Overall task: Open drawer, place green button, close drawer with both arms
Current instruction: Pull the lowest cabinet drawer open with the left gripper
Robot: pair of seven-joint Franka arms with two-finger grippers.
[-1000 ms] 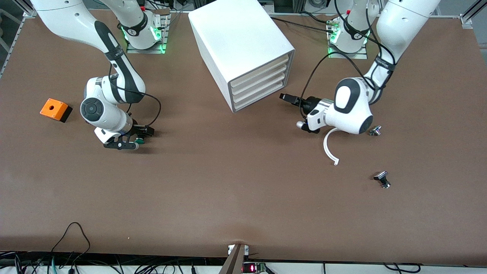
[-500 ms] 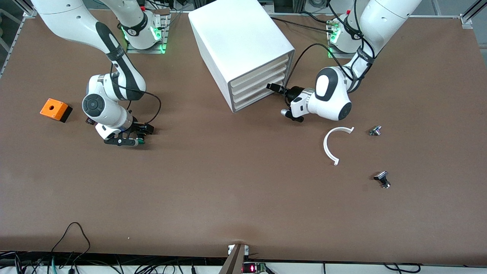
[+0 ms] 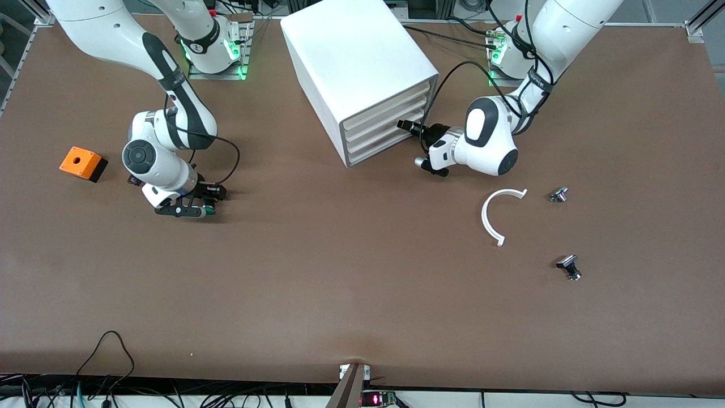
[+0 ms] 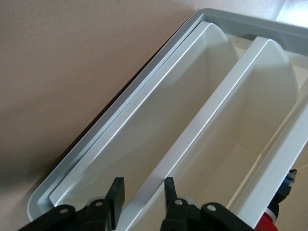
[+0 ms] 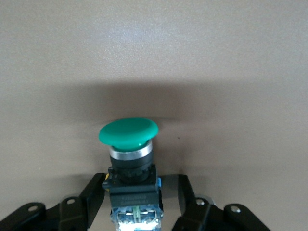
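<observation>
Take the big white cabinet as your landmark: a smooth, boxy plastic shell on the matte brown desk, with four shallow tray drawers stacked in its open face.

Your left hand is at that face, at the corner toward the left arm's end of the desk. In the left wrist view its two black fingers stand slightly parted, straddling the thin cream lip of a drawer front without visibly pinching it. The bottom drawer sits flush in the cabinet, shut like the three above it.

Your right hand is low over the desk, well apart from the cabinet toward the right arm's end. Its fingers are closing around the squared black-blue body of the button, whose glossy domed green cap and silver collar stick out past the fingertips.

Nearer the front camera than the cabinet, toward the left arm's end, lie a thin white plastic arc and two small silver-black knobs. An orange block on a black base sits toward the right arm's end.
</observation>
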